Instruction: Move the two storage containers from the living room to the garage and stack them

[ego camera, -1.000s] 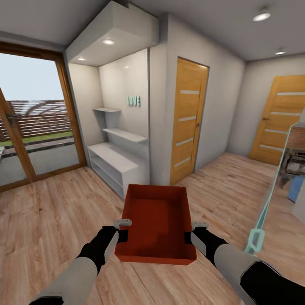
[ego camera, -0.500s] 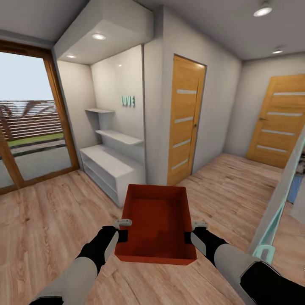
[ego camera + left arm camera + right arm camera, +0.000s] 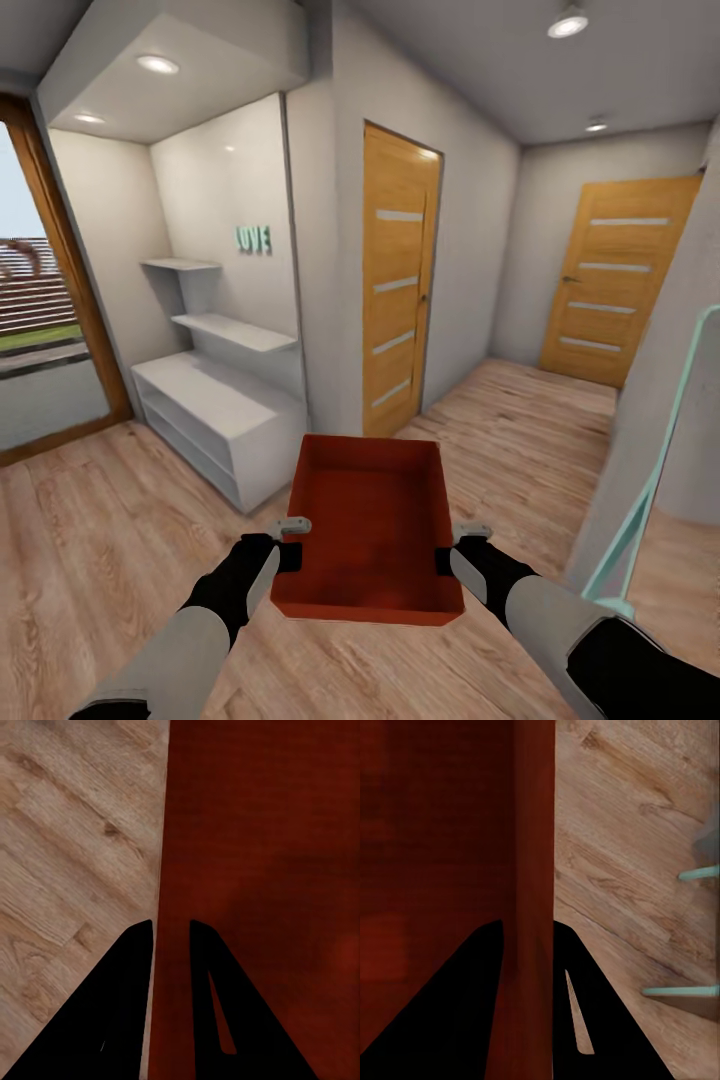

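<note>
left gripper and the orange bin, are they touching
Touching. In the left wrist view the left gripper has one finger on each side of the storage container's wall, closed on it with no gap.

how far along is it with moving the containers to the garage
Early. Done: one orange-red container is picked up, with the left gripper and right gripper each clamped on a side wall. In hand: carrying it over light wood flooring past white shelves, facing two wooden doors. Left: reaching the garage, setting it on the floor, then fetching and stacking the second container.
</note>
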